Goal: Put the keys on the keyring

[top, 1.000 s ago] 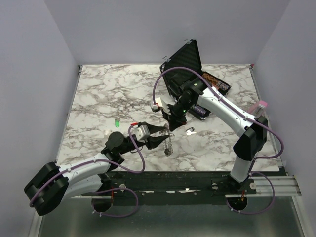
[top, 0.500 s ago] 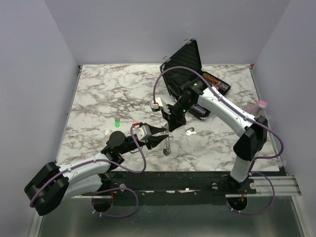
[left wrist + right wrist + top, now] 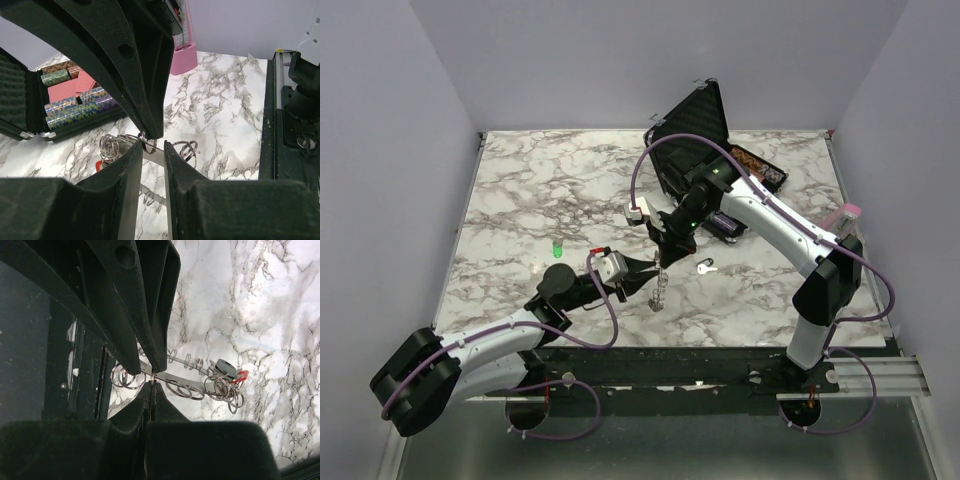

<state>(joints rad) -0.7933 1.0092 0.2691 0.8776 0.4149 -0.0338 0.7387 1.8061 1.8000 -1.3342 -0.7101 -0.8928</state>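
From above, over the worktop's (image 3: 520, 200) middle, the left gripper (image 3: 645, 279) and right gripper (image 3: 663, 256) meet on the dangling keyring (image 3: 658, 296), a silver key (image 3: 706, 266) lying nearby; the left wrist shows its jaws narrowed onto it; the right wrist shows its jaws pinched shut on it.

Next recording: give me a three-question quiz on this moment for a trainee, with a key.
1. True or false: a loose key lies on the table, apart from the keyring.
2. The left fingers and right fingers meet at: A the keyring; B the case; C the green thing.
3. Fill in: beside the black-headed key, the bunch holds a key with a ____ head.
Key: 1 true; 2 A; 3 red.
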